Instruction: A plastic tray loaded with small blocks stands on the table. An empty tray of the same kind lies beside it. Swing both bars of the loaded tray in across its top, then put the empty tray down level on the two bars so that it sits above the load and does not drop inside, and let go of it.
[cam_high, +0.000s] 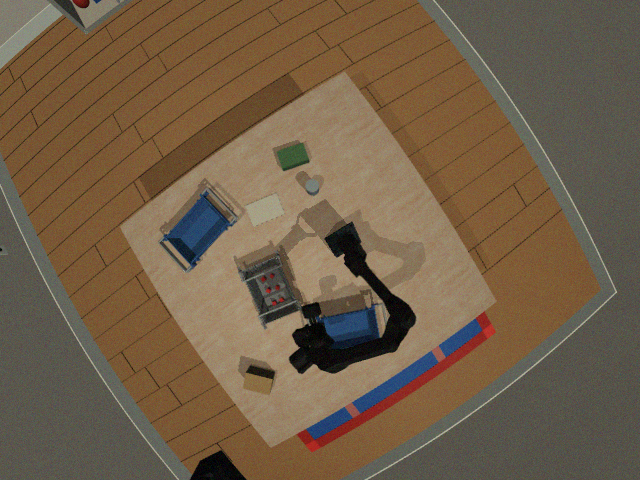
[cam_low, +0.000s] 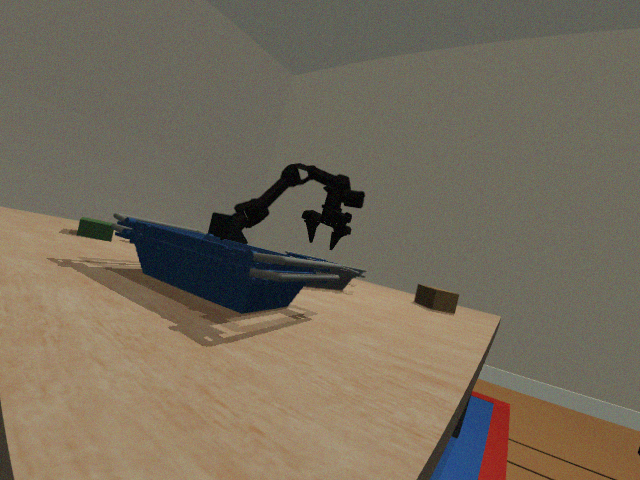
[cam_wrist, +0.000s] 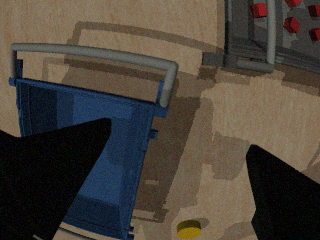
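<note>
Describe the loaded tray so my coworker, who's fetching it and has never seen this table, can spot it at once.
On the wooden table, two blue trays stand apart. Look between them for a dark grey tray with small red blocks inside. Its grey colour and red load set it apart from both blue trays.
</note>
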